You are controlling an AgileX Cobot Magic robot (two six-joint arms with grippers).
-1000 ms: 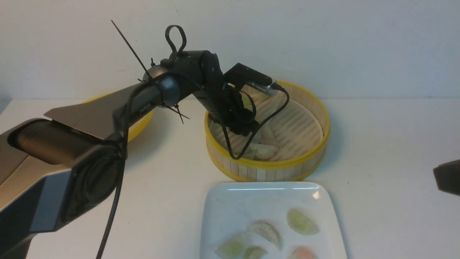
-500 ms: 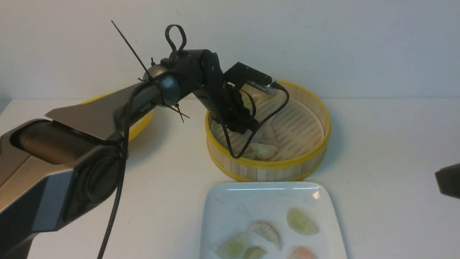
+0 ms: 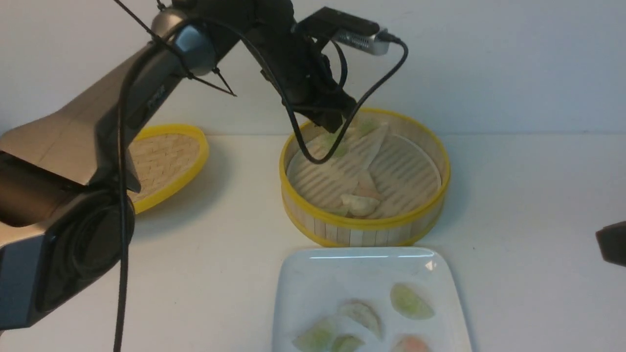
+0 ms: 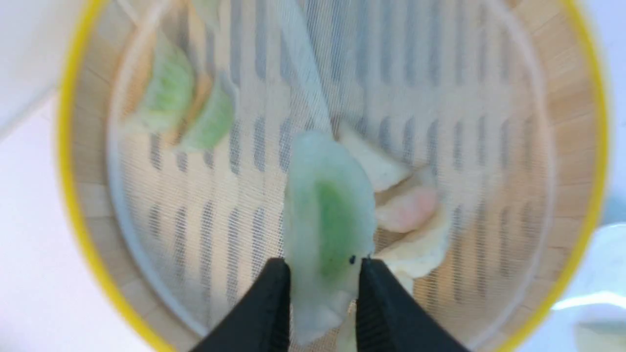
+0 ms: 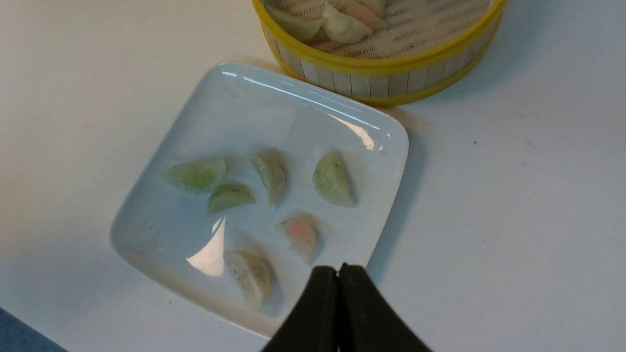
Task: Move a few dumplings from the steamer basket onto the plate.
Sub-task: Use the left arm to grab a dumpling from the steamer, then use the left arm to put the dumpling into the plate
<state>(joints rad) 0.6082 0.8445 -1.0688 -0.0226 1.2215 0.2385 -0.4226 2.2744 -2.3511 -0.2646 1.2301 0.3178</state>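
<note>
Our left end effector [image 4: 323, 266] is clamped on a pale green dumpling [image 4: 328, 215], pinching one end of it, and holds it in the air over the steamer basket [image 3: 364, 226]. We judge the dumpling light, soft and slick. Most of it juts out beyond the grip, so a hold nearer its thick middle would be safer, and hard squeezing could tear the skin. The basket's lined floor carries three green dumplings [image 4: 166, 93] near the wall and a huddle of whitish and pinkish ones [image 4: 408, 215]. The plate [image 5: 254, 105], just beside the basket on the table [image 5: 489, 195], carries six dumplings [image 5: 334, 178]. Our right end effector [image 5: 338, 270] hovers by the plate's edge, jaws together on nothing.
</note>
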